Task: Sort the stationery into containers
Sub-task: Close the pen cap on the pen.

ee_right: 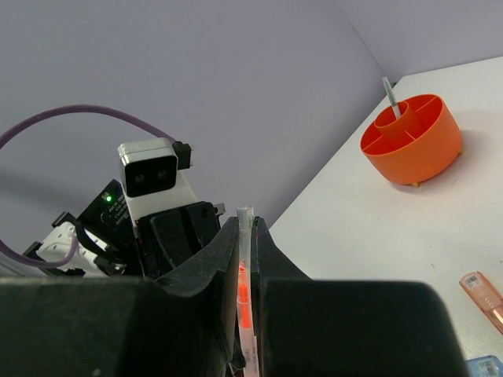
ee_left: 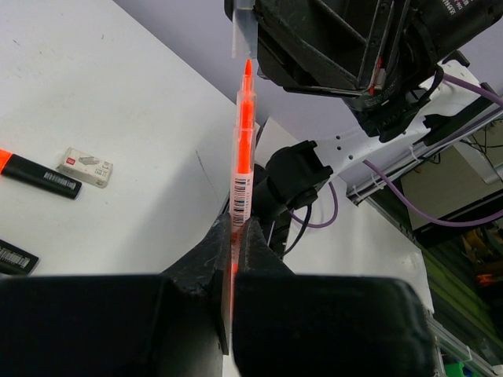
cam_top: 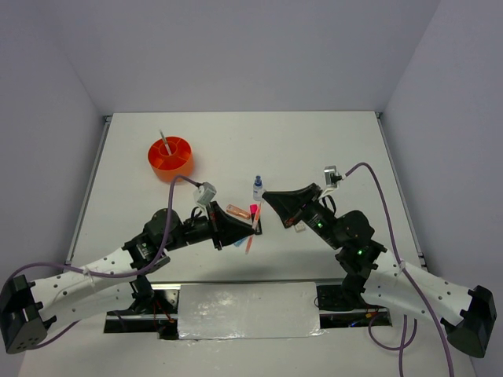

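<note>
Clamping the thin orange pen (ee_left: 242, 157), left claw (ee_left: 235, 229), tip pointing at right claw (ee_right: 245, 232) — closed, seemingly on the clear cap (ee_left: 242, 33).

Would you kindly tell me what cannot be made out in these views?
1. Top view: blue item, mostly hidden under left pincer.
2. Left wrist: pen's lower end, inside left pincer; black item, cut by the edge; eraser print, too small.
3. Right wrist: cap, largely hidden by right pincer; stick in cup, too small to identify.
</note>
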